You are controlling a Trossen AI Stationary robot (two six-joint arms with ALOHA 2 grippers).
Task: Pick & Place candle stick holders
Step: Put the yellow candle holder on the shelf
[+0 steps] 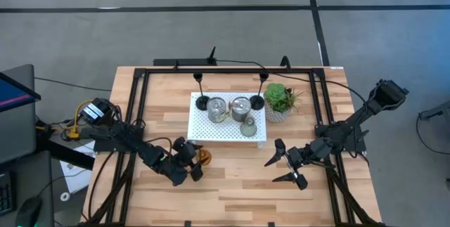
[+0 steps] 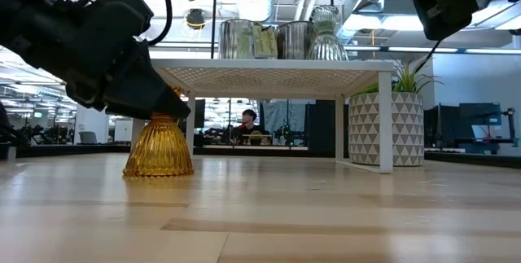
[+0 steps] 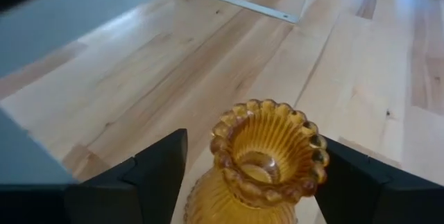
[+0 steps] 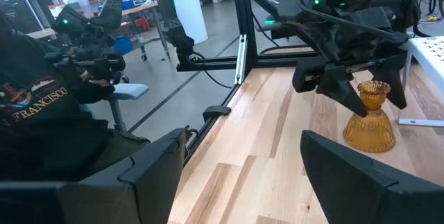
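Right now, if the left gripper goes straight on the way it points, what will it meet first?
The amber glass holder. It stands on the table between the open fingers of the left gripper, so the gripper would probably meet it first, though the depth to the palm is unclear.

Six candle stick holders (image 1: 241, 107), one plant (image 1: 280, 99)

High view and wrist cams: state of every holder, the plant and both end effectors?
Amber holder: upright on the table, between the left end effector's open fingers, not gripped.
Two black holders: upright on the white tray.
Two silver holders: upright on the tray.
Grey-green holder: on the tray.
Plant: upright beside the tray.
Left end effector: open around the amber holder.
Right end effector: open, empty.
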